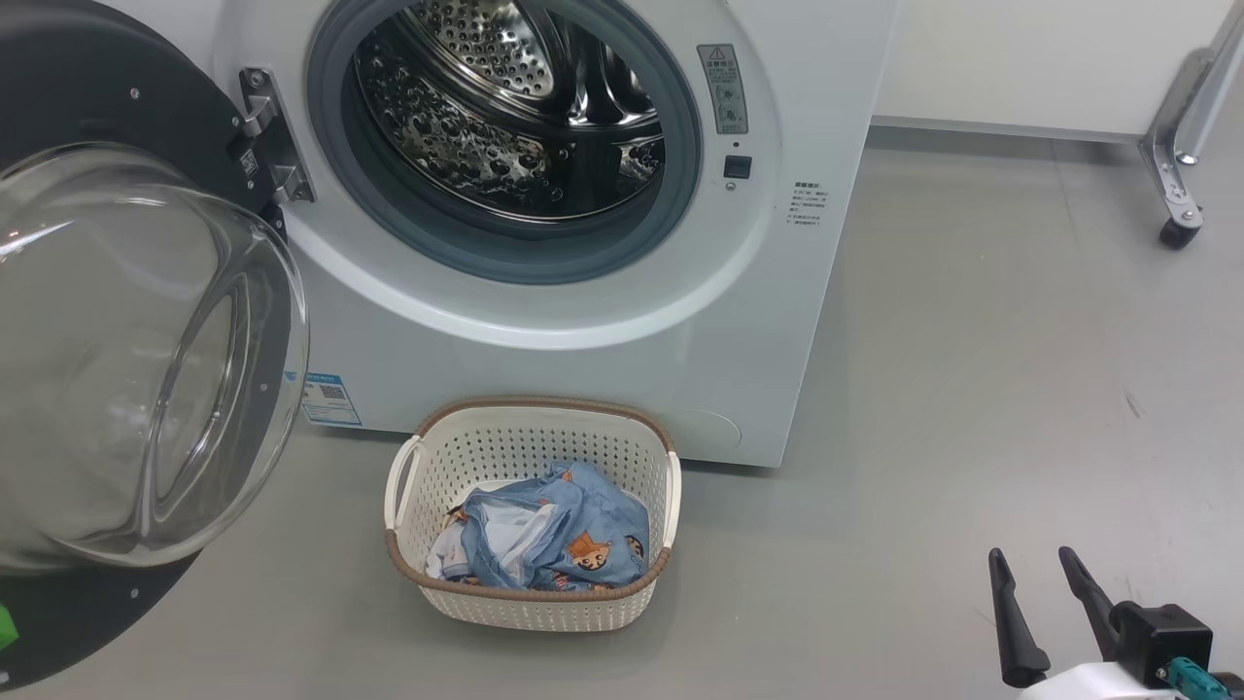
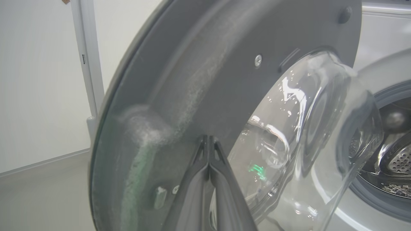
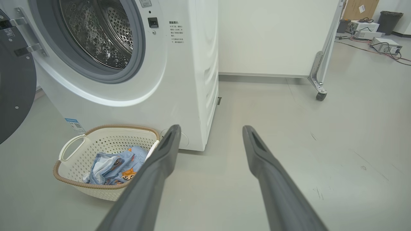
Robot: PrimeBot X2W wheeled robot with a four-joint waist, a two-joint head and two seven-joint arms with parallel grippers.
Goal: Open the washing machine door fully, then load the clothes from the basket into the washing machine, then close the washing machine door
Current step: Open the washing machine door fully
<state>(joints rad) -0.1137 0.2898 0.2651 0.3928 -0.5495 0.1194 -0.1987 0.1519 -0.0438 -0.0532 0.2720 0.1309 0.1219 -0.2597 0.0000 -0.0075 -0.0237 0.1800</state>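
The white washing machine (image 1: pixel 603 369) stands with its steel drum (image 1: pixel 505 107) exposed. The washing machine door (image 1: pixel 97 97) is swung out to the left, with its clear glass dome (image 1: pixel 126 369) facing the room. On the floor in front sits the cream basket (image 1: pixel 544 403), holding the light blue clothes (image 1: pixel 564 535). My left gripper (image 2: pixel 208 138) is shut with nothing in it. Its tips are close against the door's (image 2: pixel 224 80) dark inner face, beside the glass. My right gripper (image 1: pixel 1032 556) is open and empty, low at the right, well clear of the basket (image 3: pixel 109 144) and clothes (image 3: pixel 112 166).
A metal frame leg with a castor (image 1: pixel 1178 231) stands at the far right before a white wall panel (image 1: pixel 1020 58). Bare grey floor (image 1: pixel 972 389) lies between it and the machine. Equipment boxes (image 3: pixel 383 45) and cables lie further back on the right.
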